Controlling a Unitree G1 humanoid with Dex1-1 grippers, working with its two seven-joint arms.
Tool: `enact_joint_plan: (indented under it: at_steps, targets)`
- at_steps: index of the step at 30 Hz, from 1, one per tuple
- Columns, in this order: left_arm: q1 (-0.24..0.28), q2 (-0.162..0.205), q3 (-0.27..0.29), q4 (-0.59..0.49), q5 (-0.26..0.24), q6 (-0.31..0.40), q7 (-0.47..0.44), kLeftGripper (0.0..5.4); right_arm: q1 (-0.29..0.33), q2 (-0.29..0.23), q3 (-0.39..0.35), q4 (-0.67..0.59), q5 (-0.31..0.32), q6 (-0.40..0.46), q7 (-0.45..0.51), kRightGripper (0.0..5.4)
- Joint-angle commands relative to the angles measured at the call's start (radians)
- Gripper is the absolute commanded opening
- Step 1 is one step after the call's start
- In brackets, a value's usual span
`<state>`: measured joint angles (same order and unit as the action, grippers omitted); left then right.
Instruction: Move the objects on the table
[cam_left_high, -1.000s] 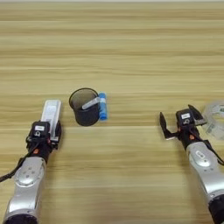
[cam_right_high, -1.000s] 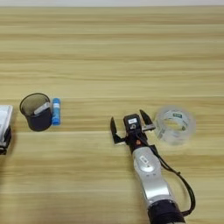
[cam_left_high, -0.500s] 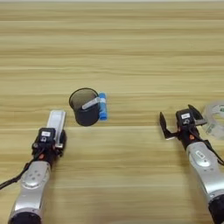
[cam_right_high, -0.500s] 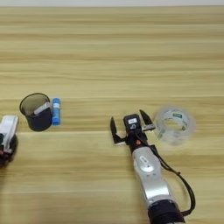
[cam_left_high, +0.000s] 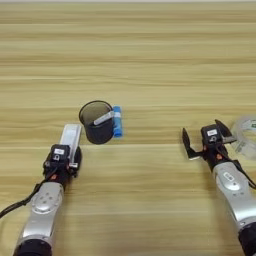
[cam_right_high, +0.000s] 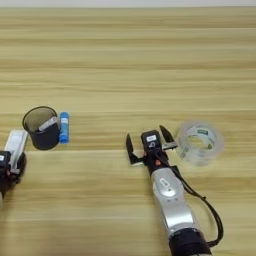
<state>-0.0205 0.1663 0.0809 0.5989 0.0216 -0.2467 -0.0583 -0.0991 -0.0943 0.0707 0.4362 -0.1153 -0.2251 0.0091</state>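
Two grippers low on the table (cam_left_high: 150, 60), four small things between and beside them
The left gripper (cam_left_high: 67, 159) hides the cassette's (cam_left_high: 70, 137) near end, grip unclear; one cup (cam_left_high: 97, 122) with stick touches one blue tube (cam_left_high: 117, 121); right gripper (cam_right_high: 149, 143) spread wide, empty, just beside one tape roll (cam_right_high: 199, 142)

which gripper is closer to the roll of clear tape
Right. The right gripper sits just left of the tape roll, one finger almost at its edge. The left gripper is far off across the table, on the white cassette.
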Motion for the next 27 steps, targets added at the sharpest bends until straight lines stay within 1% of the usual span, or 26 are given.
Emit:
enact_joint_plan:
  at_steps: [1,4,5,6,9,10,18,20,27]
  targets:
    - [0.003,-0.005,-0.013,0.029,0.014,0.025,0.004,3.46,-0.005,0.004,-0.002,0.0,0.0,0.015,0.001,5.4]
    - [0.002,-0.002,-0.016,0.032,0.013,0.027,0.007,3.69,-0.005,0.005,-0.001,0.001,-0.001,0.014,0.0,5.4]
    - [0.001,-0.002,-0.017,0.032,0.013,0.027,0.008,3.88,-0.005,0.005,-0.001,0.001,-0.001,0.014,0.0,5.4]
    - [0.002,-0.002,-0.017,0.032,0.012,0.027,0.008,3.9,-0.005,0.005,-0.001,0.001,-0.002,0.014,0.0,5.4]
    - [0.002,-0.001,-0.017,0.032,0.013,0.026,0.009,4.25,-0.004,0.005,-0.001,0.0,-0.002,0.014,0.0,5.4]
    - [0.003,-0.001,-0.018,0.03,0.013,0.025,0.01,4.28,-0.003,0.004,-0.001,-0.001,-0.002,0.015,0.0,5.4]
    - [0.009,0.004,-0.016,0.005,0.012,0.008,0.016,5.24,0.0,0.004,0.0,-0.007,-0.002,0.016,0.0,5.4]
    - [0.013,0.003,-0.02,-0.006,0.012,0.008,0.012,5.38,0.001,0.004,0.0,-0.007,-0.002,0.016,0.0,5.4]
    - [0.035,0.002,-0.048,-0.078,0.017,-0.012,-0.023,5.38,0.001,0.002,-0.001,-0.008,-0.002,0.015,0.0,5.4]
